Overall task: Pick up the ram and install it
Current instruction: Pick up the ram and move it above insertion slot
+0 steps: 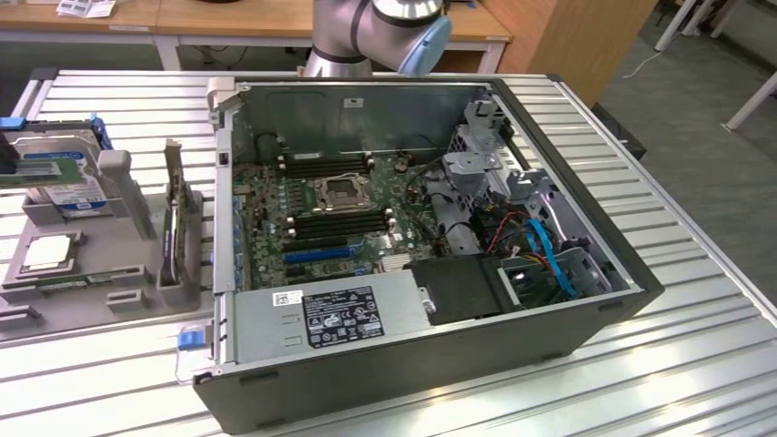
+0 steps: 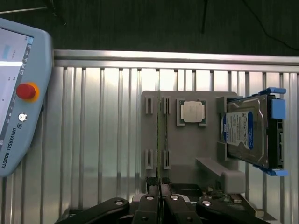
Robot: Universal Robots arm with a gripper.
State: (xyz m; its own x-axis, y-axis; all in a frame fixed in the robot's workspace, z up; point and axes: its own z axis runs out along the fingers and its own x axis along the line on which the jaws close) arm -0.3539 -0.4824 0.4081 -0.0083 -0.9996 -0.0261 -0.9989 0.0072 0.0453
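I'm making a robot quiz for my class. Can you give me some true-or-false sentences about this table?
1. The computer case is open, so you can see its insides. True.
2. The memory stick is plugged into the computer. False: it is held in the gripper, above the gray holder on the table.
3. The hard drive has blue rails on its sides. True.
4. The gripper is wide open. False: its fingers are shut on the memory stick.
5. The button on the control tablet is green. False: it is red.
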